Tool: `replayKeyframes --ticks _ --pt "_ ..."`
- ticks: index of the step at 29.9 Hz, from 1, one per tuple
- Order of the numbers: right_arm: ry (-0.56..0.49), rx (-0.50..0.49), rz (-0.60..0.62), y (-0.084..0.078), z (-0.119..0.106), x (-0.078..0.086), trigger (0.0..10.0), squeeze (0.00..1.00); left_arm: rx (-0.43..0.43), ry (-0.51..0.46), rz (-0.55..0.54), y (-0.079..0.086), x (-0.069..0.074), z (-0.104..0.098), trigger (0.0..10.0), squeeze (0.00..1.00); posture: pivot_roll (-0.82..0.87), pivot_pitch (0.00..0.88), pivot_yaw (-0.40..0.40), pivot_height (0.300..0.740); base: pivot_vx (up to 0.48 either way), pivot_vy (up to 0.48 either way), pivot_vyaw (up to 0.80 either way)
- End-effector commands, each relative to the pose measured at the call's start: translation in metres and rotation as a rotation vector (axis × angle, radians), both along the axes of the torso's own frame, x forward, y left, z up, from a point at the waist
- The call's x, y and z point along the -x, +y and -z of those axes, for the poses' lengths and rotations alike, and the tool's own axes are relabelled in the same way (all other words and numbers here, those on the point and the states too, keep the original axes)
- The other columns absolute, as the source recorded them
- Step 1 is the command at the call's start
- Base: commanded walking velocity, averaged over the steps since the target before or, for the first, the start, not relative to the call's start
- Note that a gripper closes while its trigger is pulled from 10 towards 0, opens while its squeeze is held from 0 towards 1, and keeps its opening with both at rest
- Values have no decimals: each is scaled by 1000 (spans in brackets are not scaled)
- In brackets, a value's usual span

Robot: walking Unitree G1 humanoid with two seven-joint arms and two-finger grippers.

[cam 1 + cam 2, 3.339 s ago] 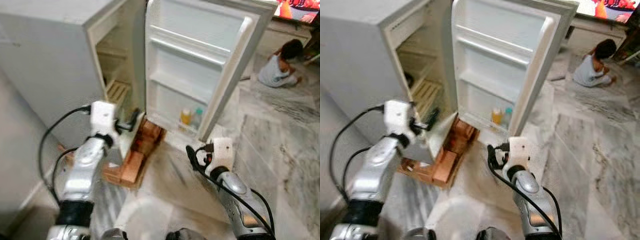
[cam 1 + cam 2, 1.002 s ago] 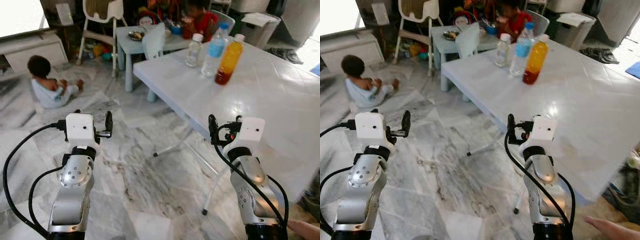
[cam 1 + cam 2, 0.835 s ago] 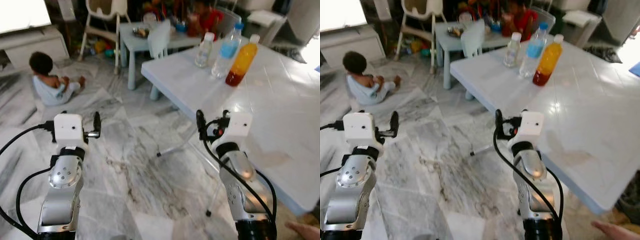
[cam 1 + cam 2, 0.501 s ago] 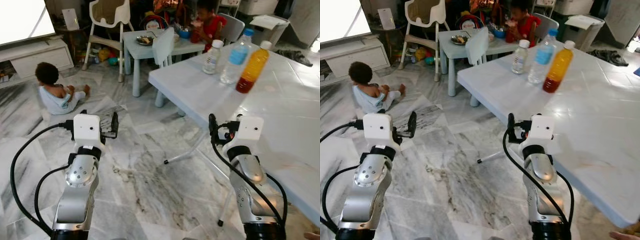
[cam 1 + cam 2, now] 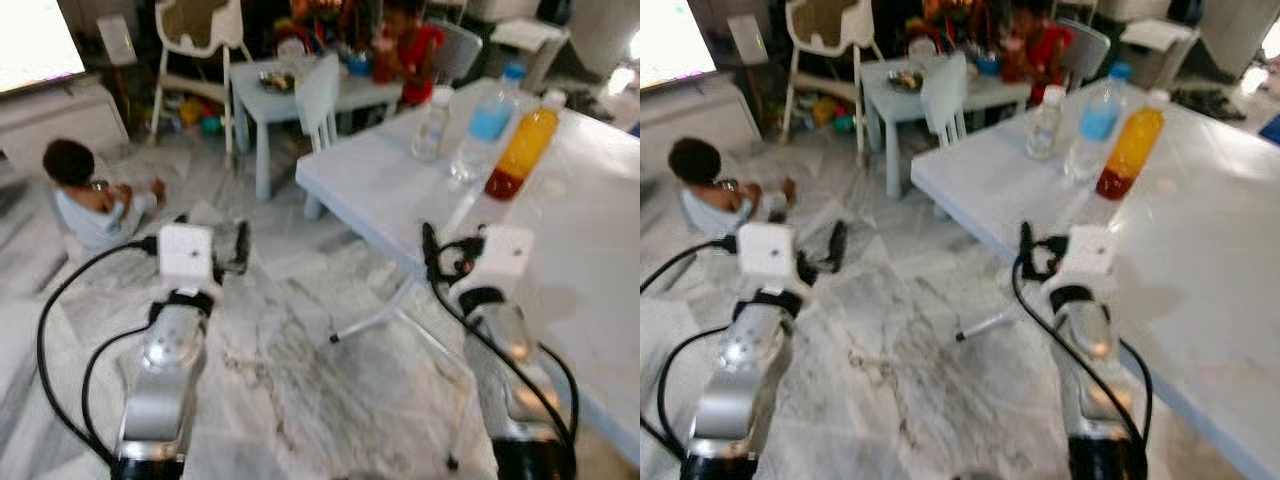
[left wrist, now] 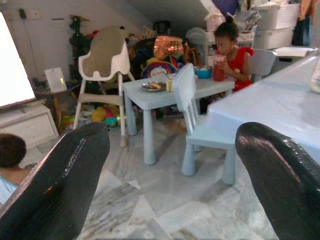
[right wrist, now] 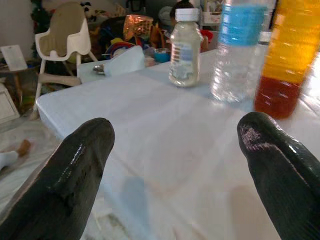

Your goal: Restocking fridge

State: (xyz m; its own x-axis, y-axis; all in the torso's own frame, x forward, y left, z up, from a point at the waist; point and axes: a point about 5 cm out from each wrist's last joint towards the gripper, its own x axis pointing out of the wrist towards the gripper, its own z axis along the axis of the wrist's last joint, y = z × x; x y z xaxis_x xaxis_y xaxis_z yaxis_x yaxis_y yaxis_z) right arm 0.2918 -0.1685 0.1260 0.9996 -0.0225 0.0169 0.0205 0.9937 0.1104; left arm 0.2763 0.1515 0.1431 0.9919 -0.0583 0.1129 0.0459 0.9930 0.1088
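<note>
Facing you was a white table (image 5: 1200, 230) on the right, three upright bottles at its far edge: orange juice bottle (image 5: 1128, 152), water bottle (image 5: 1089, 122), small clear bottle (image 5: 1044, 121). Your right gripper (image 7: 175, 165), wide open and empty, was nearer; left gripper (image 6: 170, 175) likewise, farther left.

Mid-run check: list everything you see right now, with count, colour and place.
Big table: 1, white, ahead right.
Small bottle: 1, clear, white cap, on big table.
Water bottle: 1, clear, blue label, beside it.
Juice bottle: 1, orange, beside the water bottle.
Small table: 1, pale blue, further back.
Small chair: 1, pale blue, at small table.
High chair: 1, white, far left.
People: 2, one seated on floor, one in red at small table.
Left gripper: open, over floor.
Right gripper: open, at big table's edge.
</note>
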Motion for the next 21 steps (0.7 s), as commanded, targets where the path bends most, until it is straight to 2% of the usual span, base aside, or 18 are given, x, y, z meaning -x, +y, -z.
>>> replayKeyframes --ticks 1,8,11,16,21 --pt "-15 -11 -21 7 -4 -1 10000 0 -15 2 -15 7 0 0 10000 0 50 54 -49 740 480 0 -800" --pt "-18 -10 -25 8 -3 -1 10000 0 -8 6 -3 4 1 2 10000 0 50 54 -51 740 480 0 -800" --pt "-24 -5 -25 8 -4 -2 10000 0 23 10 3 4 1 2 10000 0 52 53 -51 740 359 0 -800" --pt "-30 -1 -28 9 -4 -2 10000 0 37 -1 12 3 1 0 10000 0 53 53 -51 740 0 0 -758" --pt "-36 4 -33 11 -5 -2 10000 0 35 0 15 2 1 0 10000 0 53 55 -50 740 0 0 -178"
